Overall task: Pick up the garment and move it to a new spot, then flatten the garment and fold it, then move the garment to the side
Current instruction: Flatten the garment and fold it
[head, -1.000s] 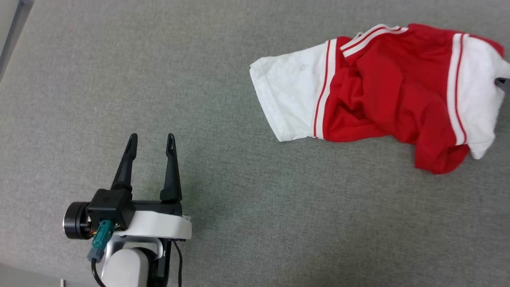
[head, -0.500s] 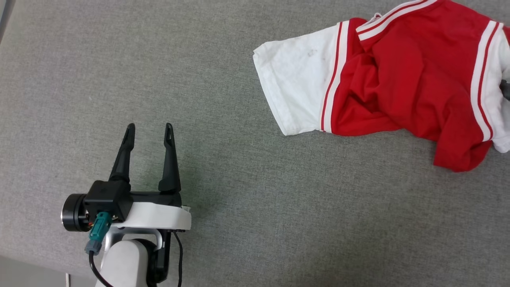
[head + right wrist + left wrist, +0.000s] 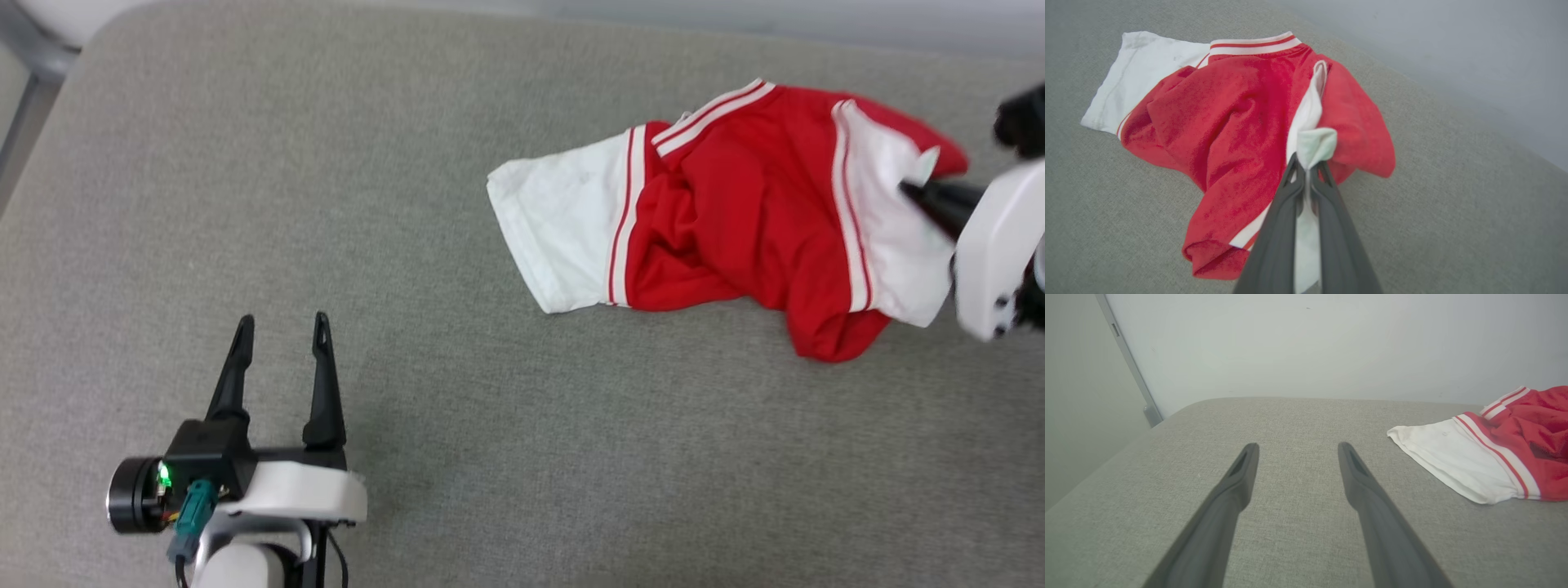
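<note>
The garment (image 3: 735, 220) lies crumpled well right of the left gripper (image 3: 282, 320), which stands wide. The right gripper (image 3: 1308, 165) pinches only its white sleeve (image 3: 1316, 145) — a thin bite that could slip on lifting.

Soft, even light casts faint shadows; the garment (image 3: 1229, 122) looks slightly blurred in the right wrist view.

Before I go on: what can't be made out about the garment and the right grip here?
- Any chest print on the garment: head and right wrist views; crumpled folds hide much of the red cloth.
- Garment's far half: left wrist view; cut off by the right edge.
- Right gripper body: head view; cut off by the right edge.
- How much sleeve cloth is pinched: right wrist view; the shut fingers cover it.
</note>
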`<state>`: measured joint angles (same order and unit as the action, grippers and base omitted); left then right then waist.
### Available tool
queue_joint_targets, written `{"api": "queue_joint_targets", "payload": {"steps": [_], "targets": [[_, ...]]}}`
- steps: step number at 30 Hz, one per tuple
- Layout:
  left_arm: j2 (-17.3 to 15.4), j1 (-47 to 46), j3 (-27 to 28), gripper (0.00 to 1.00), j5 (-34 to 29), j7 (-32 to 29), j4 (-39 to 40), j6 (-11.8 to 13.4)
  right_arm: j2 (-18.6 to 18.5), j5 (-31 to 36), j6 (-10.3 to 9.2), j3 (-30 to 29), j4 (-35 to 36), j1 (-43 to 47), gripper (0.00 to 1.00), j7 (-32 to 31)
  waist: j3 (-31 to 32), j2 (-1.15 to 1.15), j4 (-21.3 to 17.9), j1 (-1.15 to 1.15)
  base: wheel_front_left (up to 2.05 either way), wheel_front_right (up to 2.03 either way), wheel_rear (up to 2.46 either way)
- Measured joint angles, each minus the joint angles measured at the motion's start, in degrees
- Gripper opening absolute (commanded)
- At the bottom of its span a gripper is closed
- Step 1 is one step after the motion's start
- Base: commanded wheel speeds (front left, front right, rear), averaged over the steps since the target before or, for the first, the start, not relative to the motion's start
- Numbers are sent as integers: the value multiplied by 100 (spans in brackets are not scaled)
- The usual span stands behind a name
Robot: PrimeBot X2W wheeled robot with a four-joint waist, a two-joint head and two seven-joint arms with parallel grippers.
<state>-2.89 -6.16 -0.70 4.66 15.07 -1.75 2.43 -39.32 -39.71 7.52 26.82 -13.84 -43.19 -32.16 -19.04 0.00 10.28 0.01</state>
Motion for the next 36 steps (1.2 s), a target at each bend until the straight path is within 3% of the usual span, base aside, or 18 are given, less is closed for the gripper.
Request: {"api": "queue_joint_targets", "payload": {"steps": [9,15,20,27,36], "targets": [[0,553,192,100,-94,0,19,12,-27,-257,-1,-259,1685,1702,0,248,738,0,-307,0,0,0,0],[0,746,220,100,-120,0,53,11,271,-133,0,-565,2510,2894,0,200,1065,0,-490,-1,0,0,0],[-1,862,245,100,-141,0,86,10,572,-41,-1,-1091,2786,3933,0,188,1214,0,-572,-1,0,0,0],[0,943,292,100,-140,0,133,16,925,115,0,-2176,2388,4991,0,193,1197,0,-714,-1,0,0,0],[0,806,232,100,-138,0,132,9,1178,-40,0,-2900,861,5365,0,292,984,0,-736,-1,0,0,0]]}}
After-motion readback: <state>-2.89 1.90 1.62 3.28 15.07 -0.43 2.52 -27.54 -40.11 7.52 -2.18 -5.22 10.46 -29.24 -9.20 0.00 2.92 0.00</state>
